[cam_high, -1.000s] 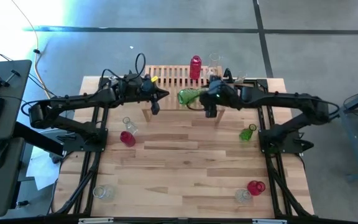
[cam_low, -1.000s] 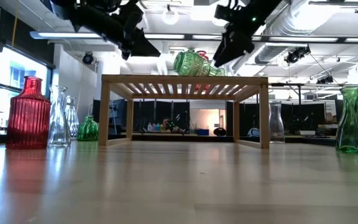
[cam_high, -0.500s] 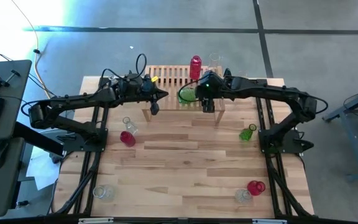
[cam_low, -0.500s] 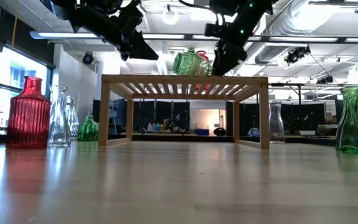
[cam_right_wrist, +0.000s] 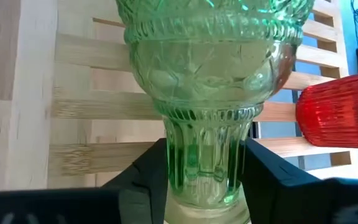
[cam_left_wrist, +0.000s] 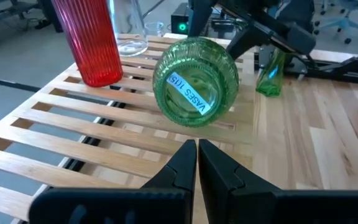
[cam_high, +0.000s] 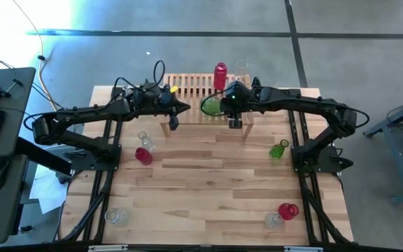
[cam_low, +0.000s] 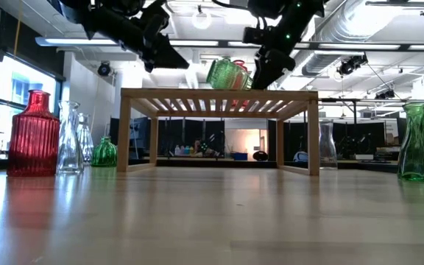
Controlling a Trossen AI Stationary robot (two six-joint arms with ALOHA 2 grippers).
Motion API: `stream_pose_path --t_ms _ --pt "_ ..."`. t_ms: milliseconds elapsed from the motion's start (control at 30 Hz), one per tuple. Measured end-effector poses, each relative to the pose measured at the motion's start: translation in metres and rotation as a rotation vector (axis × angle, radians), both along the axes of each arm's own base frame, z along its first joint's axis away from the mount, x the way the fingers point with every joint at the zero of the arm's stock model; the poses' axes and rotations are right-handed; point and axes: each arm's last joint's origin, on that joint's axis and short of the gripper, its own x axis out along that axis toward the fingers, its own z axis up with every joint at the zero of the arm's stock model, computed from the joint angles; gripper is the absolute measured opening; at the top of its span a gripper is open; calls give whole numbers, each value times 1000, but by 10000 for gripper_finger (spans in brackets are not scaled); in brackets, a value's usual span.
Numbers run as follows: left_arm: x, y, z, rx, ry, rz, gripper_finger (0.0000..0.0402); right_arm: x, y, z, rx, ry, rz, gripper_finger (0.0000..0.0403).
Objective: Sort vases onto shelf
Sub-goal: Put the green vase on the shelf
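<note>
A green ribbed vase (cam_high: 213,106) lies on its side on the slatted shelf (cam_high: 187,87), its base (cam_left_wrist: 194,84) facing my left gripper. My right gripper (cam_right_wrist: 204,180) is shut on its neck. My left gripper (cam_left_wrist: 196,157) is shut and empty, hovering over the shelf's left part a short way from the vase's base. A red vase (cam_high: 220,75) and a clear vase (cam_high: 241,68) stand upright on the shelf's far side. My right gripper pinches the green vase's neck (cam_right_wrist: 204,155) between its two fingers, one on each side. The fingers come from above, pointing down, and lie across the neck. The vase lies tilted, its round body (cam_low: 228,73) on the slats.
On the plank table stand a red vase (cam_high: 143,155) and a clear vase (cam_high: 144,140) at the left. A green vase (cam_high: 278,150) stands at the right. A red vase (cam_high: 287,210) and two clear vases (cam_high: 274,221) (cam_high: 116,217) stand near the front edge.
My right gripper has come down and closed on the green vase's neck. The vase stays lying on the shelf.
</note>
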Motion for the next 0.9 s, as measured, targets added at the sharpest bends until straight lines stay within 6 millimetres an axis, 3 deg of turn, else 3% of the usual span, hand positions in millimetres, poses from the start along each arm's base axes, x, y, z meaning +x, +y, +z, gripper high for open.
stream_pose_path --t_ms 200,500,733,833,900 --pt "-7 -3 11 18 -42 0 7 2 11 2 -82 31 -15 135" --pt "-30 -15 36 26 -116 5 7 -7 42 23 -146 -4 0 134" --pt "-37 -32 45 37 -135 -53 7 -8 83 47 26 -66 -9 134" --pt "-37 -42 47 53 -136 -96 7 -5 109 44 183 -106 25 134" --pt "-37 -49 48 56 -135 -122 7 0 125 28 288 -157 48 134"
